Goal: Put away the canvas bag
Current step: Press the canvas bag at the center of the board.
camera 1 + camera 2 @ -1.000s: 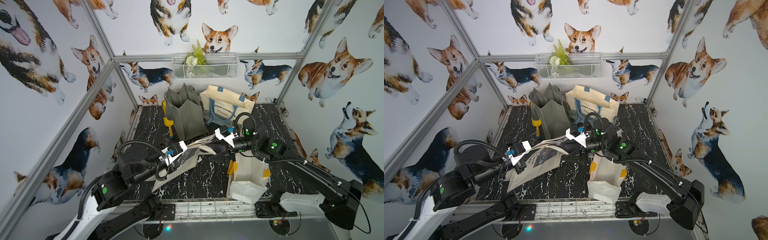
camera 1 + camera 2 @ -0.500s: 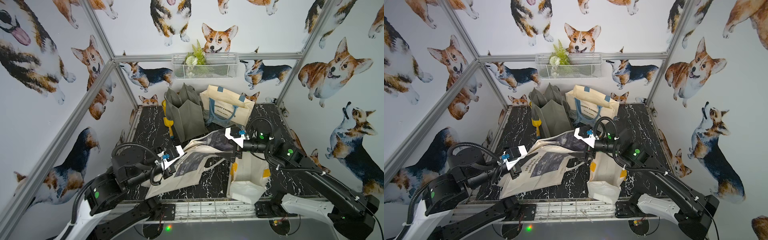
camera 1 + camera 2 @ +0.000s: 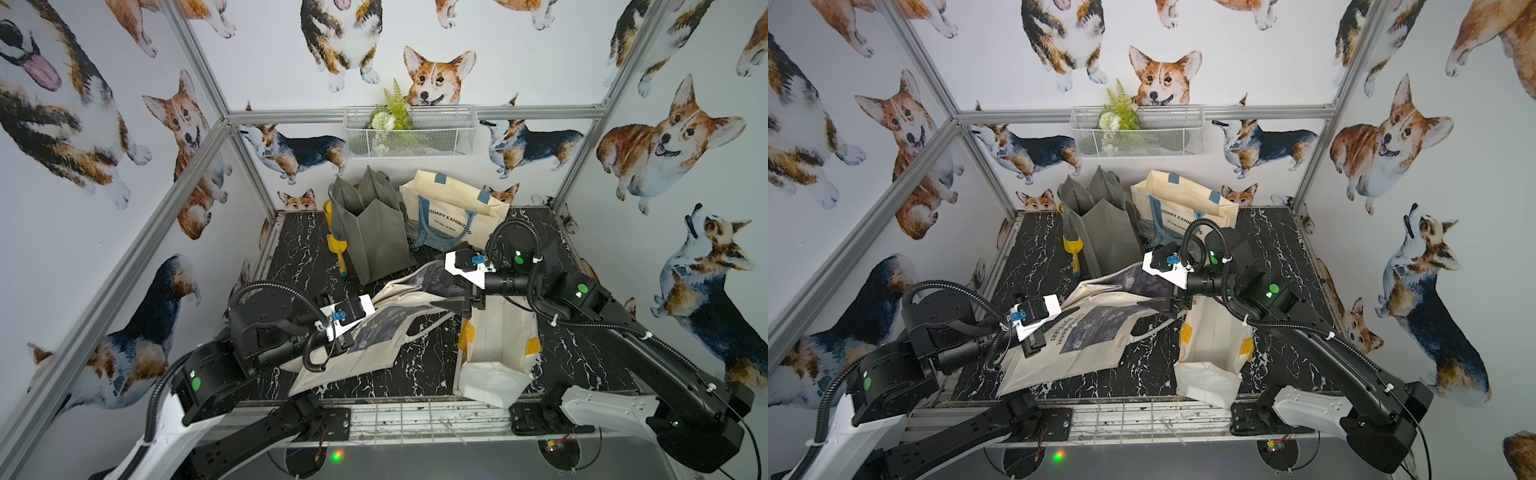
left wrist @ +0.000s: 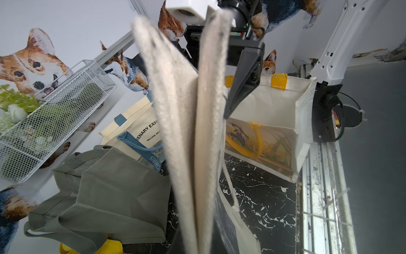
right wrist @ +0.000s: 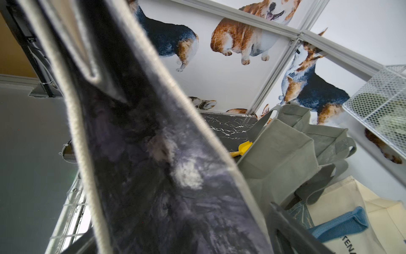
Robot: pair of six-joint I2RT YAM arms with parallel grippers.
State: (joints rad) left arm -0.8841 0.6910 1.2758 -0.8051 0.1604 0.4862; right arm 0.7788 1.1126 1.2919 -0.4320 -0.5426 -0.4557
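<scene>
The surface (image 3: 299, 249) is a black slab veined with white like marble, seen in both top views. At the near left, the left gripper (image 3: 343, 338) is clenched on the canvas bag (image 3: 374, 336), pinching its cream edge. The bag is flat and slack, of coarse woven cloth with a dark smoky print panel and black lettering on its face. Its near corner hangs above the surface by the front rail, and its mouth end rises towards the middle. In the left wrist view its two thick, fuzzy rims (image 4: 197, 132) run side by side away from the camera.

Behind it lies a yellow plastic scoop (image 3: 337, 249), just beside a boxy grey tote (image 3: 374, 237) of matt, creased fabric that stands upright with its handles flopped. Above, on the back wall, hangs a white wire-mesh basket (image 3: 436, 137) with a green fern sprig (image 3: 392, 112). Next stands a stiff cream tote (image 3: 453, 208) with blue webbing handles and printed capitals.

The right gripper (image 3: 457, 301) is released: in the right wrist view its black wedge-shaped fingers (image 4: 243, 83) stand wide, one each side of the bag. Under that arm a smooth white bag (image 3: 498, 336) with yellow handles stands upright, mouth open.
</scene>
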